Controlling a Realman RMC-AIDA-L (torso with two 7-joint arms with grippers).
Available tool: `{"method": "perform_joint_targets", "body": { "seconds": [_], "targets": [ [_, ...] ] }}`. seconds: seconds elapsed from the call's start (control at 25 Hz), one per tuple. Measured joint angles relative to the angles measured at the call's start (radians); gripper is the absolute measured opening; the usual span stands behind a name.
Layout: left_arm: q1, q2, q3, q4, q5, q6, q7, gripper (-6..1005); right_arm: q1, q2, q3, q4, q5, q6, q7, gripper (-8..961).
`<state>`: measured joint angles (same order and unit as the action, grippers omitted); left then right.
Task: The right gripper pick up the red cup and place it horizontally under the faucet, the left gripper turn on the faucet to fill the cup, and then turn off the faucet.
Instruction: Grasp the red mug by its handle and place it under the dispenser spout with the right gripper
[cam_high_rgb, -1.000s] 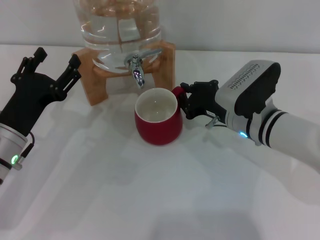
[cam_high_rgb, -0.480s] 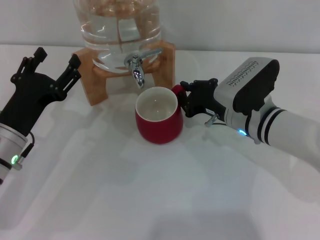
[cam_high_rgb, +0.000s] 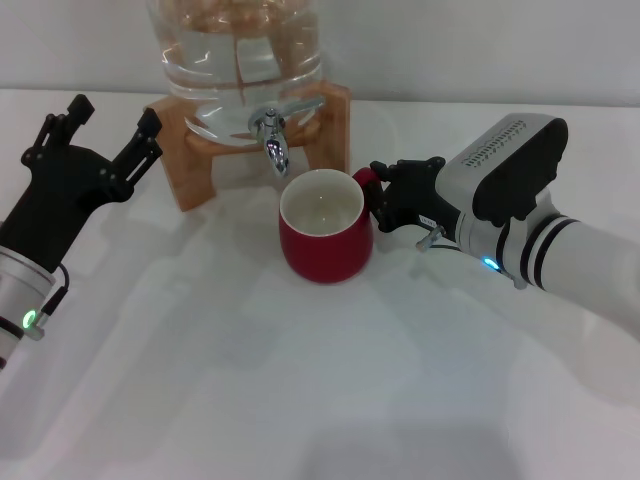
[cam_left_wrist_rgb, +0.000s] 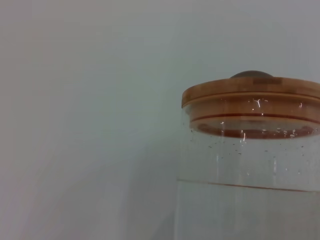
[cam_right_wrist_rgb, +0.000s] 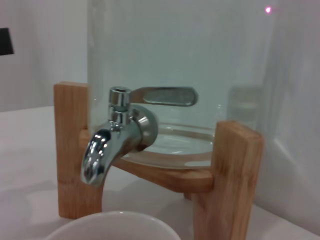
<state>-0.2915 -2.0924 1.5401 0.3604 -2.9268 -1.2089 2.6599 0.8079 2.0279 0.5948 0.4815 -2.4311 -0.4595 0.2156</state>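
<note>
The red cup (cam_high_rgb: 326, 250) stands upright on the white table, mouth up and white inside showing. Its white rim (cam_right_wrist_rgb: 114, 224) also shows in the right wrist view. The chrome faucet (cam_high_rgb: 272, 140) hangs from the clear water jar, its spout just above the cup's back-left rim. In the right wrist view the faucet (cam_right_wrist_rgb: 114, 136) has its lever (cam_right_wrist_rgb: 162, 96) lying sideways. My right gripper (cam_high_rgb: 384, 196) is shut on the cup's red handle (cam_high_rgb: 363, 181) at the cup's right side. My left gripper (cam_high_rgb: 112, 122) is open and empty, left of the jar's stand.
The water jar (cam_high_rgb: 240, 60) rests on a wooden stand (cam_high_rgb: 195, 170) at the back of the table. The stand's posts (cam_right_wrist_rgb: 231, 175) flank the faucet. The left wrist view shows the jar's wooden lid (cam_left_wrist_rgb: 250, 97) against a plain wall.
My right gripper and the red cup have shifted slightly to the right. The left arm has not moved.
</note>
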Motion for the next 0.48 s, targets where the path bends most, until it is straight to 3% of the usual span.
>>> {"method": "perform_joint_targets", "body": {
  "seconds": [0.48],
  "targets": [
    [0.000,0.000,0.000,-0.003,0.000,0.000,0.000,880,-0.004,0.000,0.009,0.013,0.001,0.012,0.049,195]
  ]
}}
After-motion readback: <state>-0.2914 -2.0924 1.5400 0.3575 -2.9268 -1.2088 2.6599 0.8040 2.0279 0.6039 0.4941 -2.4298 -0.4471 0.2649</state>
